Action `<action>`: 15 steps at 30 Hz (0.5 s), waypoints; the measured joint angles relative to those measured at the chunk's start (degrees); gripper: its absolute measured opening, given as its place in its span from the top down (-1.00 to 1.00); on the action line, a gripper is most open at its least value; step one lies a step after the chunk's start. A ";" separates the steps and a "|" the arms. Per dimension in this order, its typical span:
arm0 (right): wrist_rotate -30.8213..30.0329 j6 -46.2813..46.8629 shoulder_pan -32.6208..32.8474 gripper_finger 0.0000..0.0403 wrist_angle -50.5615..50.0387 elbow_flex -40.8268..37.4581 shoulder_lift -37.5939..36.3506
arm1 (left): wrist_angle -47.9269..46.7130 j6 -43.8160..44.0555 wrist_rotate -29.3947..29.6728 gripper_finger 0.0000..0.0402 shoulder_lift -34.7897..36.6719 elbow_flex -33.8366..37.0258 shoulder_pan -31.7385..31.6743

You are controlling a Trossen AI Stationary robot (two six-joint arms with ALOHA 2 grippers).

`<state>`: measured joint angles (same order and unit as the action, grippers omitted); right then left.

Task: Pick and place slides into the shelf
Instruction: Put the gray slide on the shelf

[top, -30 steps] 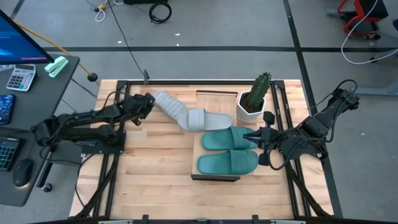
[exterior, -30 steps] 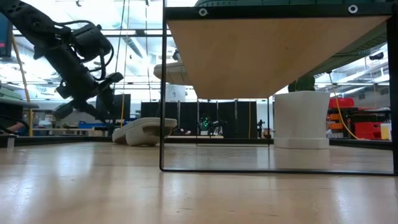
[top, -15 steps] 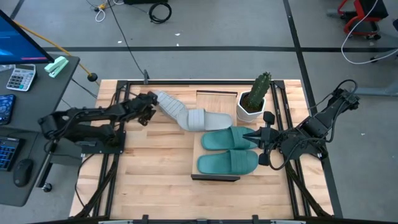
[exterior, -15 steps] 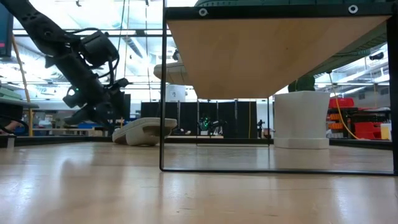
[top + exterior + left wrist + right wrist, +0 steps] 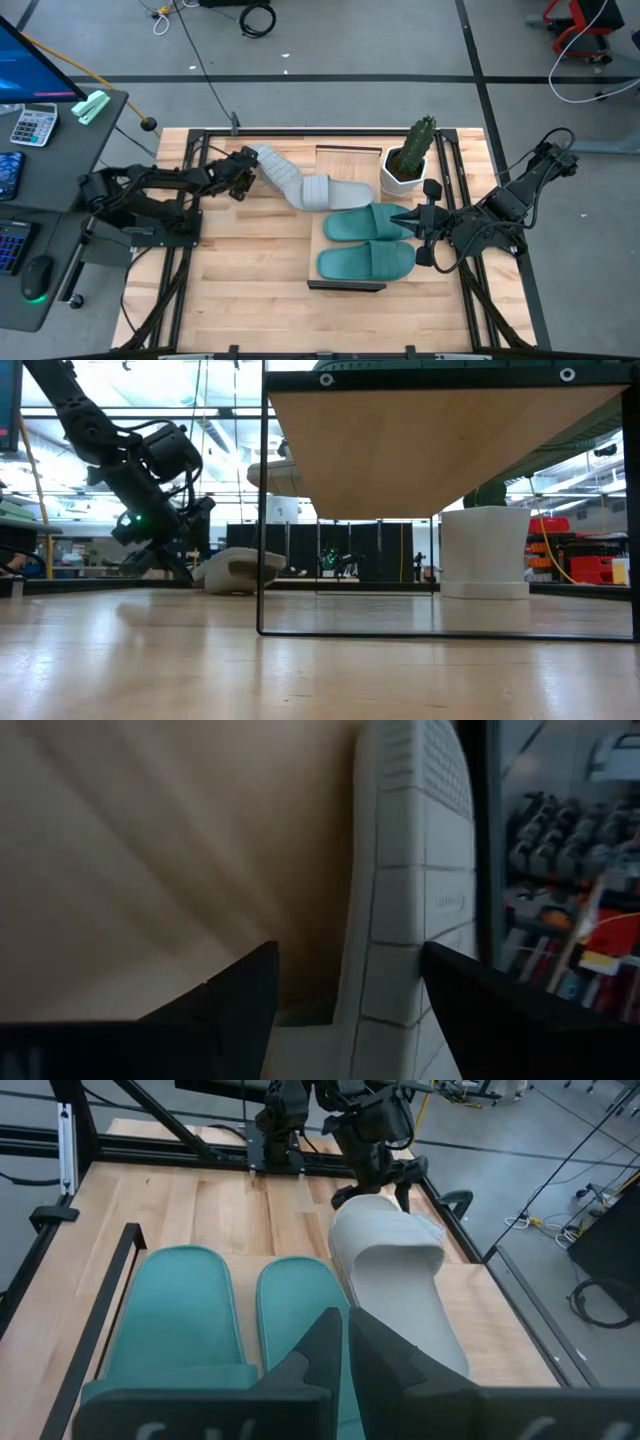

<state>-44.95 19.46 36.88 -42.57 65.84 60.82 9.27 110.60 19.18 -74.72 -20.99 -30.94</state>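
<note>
Two teal slides [image 5: 366, 224] [image 5: 365, 262] lie side by side, soles down, on the light-wood shelf [image 5: 345, 160]. Of two light grey slides, one lies left of it on the tabletop, sole-up and slanted [image 5: 278, 172], its right end under the other, which lies on the shelf and juts out past its left edge. My left gripper [image 5: 245, 175] is open at the sole-up slide's left end; in the left wrist view [image 5: 345, 1010] its fingers stand on either side of the ribbed sole [image 5: 410, 910]. My right gripper [image 5: 412, 238] is shut and empty at the right ends of the teal slides. My left gripper stands low, slanting down from the table's left, with the grey slide's left end [image 5: 395, 990] between its open fingers. I cannot tell whether either finger touches the slide. The slide lies on the tabletop, below the other grey slide.
A white pot with a cactus [image 5: 408, 165] stands at the shelf's far right corner, close to my right gripper. The shelf's dark metal legs [image 5: 262, 510] stand on the slatted tabletop. Bare tabletop lies at the near left [image 5: 250, 270].
My left gripper has gone down and toward the table's right, up to the left end of the sole-up grey slide. The slides have stayed where they were.
</note>
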 joint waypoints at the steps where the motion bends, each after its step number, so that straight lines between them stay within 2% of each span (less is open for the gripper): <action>1: 0.00 0.00 0.00 0.85 0.00 0.00 0.00 | 0.74 -0.14 0.42 -0.26 -0.39 0.00 0.00; 15: 0.00 0.07 0.00 0.85 0.70 0.00 0.00 | 2.07 -1.51 3.22 -0.23 -1.15 0.00 0.96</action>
<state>-44.95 19.53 36.88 -41.87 65.84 60.82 11.34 109.09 22.39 -75.88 -20.99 -29.98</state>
